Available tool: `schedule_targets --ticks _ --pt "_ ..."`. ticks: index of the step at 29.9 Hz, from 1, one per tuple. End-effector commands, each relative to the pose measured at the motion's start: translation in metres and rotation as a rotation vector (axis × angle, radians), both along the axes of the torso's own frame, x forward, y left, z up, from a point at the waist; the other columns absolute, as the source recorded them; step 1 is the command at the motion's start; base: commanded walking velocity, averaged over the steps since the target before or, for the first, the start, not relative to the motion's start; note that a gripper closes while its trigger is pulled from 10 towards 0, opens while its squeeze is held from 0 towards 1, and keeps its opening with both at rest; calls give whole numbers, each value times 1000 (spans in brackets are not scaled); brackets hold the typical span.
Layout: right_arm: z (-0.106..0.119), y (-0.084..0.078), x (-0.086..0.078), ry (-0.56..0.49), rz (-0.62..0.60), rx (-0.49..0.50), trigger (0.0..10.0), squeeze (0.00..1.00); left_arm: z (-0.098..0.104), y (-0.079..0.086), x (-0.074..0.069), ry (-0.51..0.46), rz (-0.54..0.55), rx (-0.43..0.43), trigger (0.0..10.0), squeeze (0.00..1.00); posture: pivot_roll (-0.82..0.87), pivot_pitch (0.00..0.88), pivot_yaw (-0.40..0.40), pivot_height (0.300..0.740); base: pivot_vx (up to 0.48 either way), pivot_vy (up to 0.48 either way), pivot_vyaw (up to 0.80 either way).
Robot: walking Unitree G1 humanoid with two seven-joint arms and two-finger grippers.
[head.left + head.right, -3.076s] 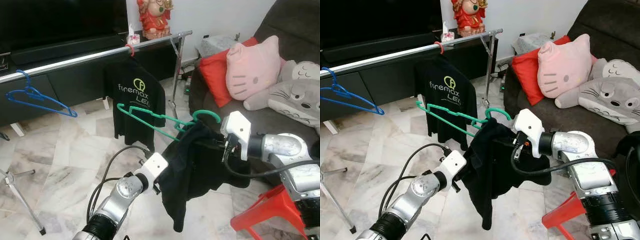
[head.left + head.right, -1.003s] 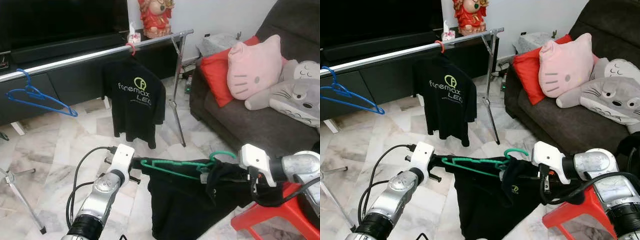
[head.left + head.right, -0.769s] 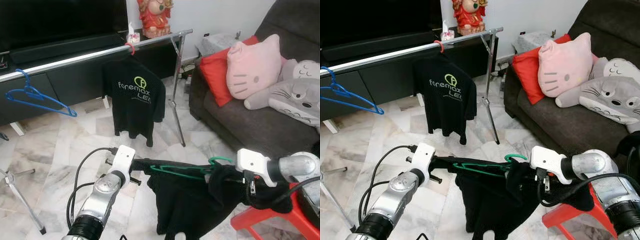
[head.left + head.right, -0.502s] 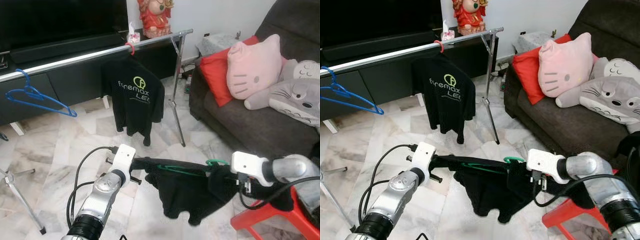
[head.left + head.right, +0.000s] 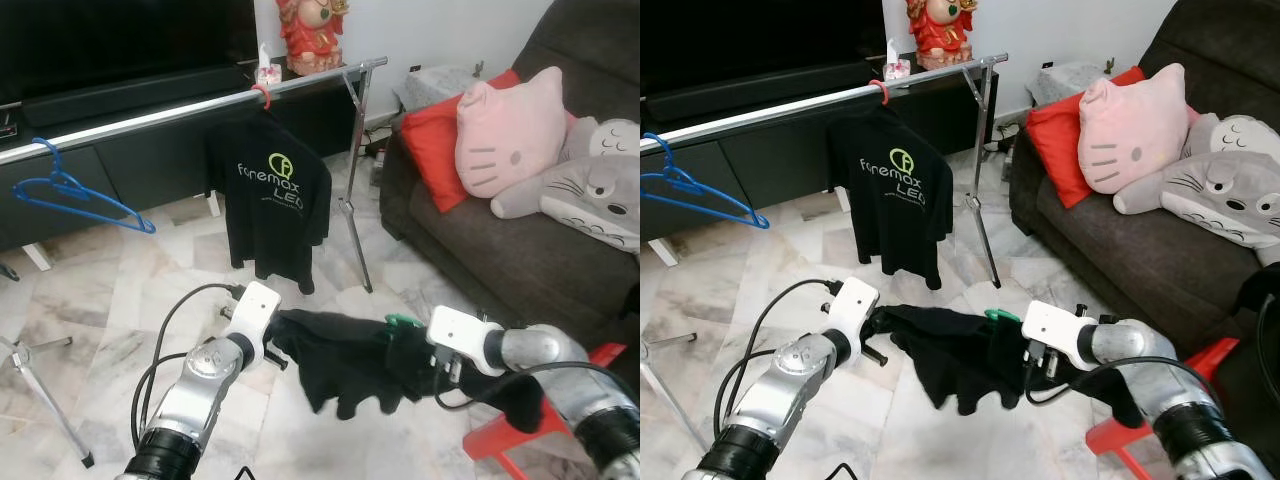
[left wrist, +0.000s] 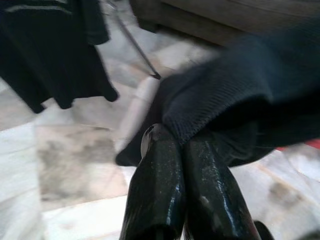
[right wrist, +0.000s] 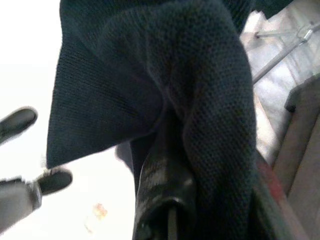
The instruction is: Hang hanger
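A green hanger (image 5: 403,322) carries a black shirt (image 5: 345,360); just its hook peeks out of the bunched cloth, low over the marble floor. My left gripper (image 5: 281,334) holds one end of the bundle, its fingers (image 6: 172,170) pressed shut on a fold of the shirt. My right gripper (image 5: 428,352) holds the other end by the hook, with cloth draped over its fingers (image 7: 167,165). The silver clothes rail (image 5: 180,108) runs across the back, well above and beyond both grippers.
On the rail hang a black printed T-shirt (image 5: 272,200) on a red hanger and a bare blue hanger (image 5: 75,195). A dark sofa (image 5: 500,250) with cushions and plush toys stands at the right. A red stool (image 5: 525,432) sits under my right arm.
Both grippers have drawn closer together. The shirt, spread along the hanger a second ago, now hangs bunched between them and hides most of the hanger.
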State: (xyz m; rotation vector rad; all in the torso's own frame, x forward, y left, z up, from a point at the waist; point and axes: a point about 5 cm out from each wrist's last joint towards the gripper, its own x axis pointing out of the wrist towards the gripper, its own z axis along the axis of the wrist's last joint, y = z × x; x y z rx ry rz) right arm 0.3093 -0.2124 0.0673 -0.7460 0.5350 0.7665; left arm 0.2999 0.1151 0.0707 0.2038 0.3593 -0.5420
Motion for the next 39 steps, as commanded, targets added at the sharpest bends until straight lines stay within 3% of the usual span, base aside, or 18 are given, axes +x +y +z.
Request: schedule_targets --ticks 1,7,11,17,20,22,25,30,37,38,39 --pt "3 -3 7 -30 -84 5 10000 0 8 -7 -1 -14 -42 -21 0 0 -17 0 3 716 0 0 0" --pt "-14 5 3 5 -84 -81 10000 0 29 -12 2 -59 -54 -73 0 0 -11 0 0 716 0 0 0" --pt "-17 4 8 -13 -170 -59 10000 0 36 -15 1 -54 -88 -117 0 0 -6 0 -6 716 0 0 0" --pt "-9 22 22 -65 -300 157 10000 0 49 -38 -20 -54 -351 -138 0 0 3 0 -7 716 0 0 0" --pt "-5 24 27 -96 -324 186 10000 0 48 -40 -25 -43 -396 -122 0 0 9 0 -10 716 0 0 0" --pt "2 29 35 -129 -364 243 10000 0 45 -46 -35 -14 -483 -121 0 0 9 0 -11 716 0 0 0" --pt "5 32 37 -128 -356 266 10000 0 41 -48 -40 4 -529 -89 0 0 9 0 -11 716 0 0 0" --pt "12 39 40 -148 -323 318 10000 0 25 -46 -48 32 -608 64 0 0 16 0 -16 716 0 0 0" --pt "13 39 43 -168 -334 323 10000 0 20 -50 -51 39 -659 123 0 0 12 0 -17 716 0 0 0" --pt "14 39 43 -168 -331 325 10000 0 19 -50 -52 43 -670 138 510 0 12 0 -17 716 0 0 0" --pt "15 41 43 -168 -318 334 10000 0 18 -51 -50 41 -666 148 2784 0 7 0 -15 716 0 0 0"
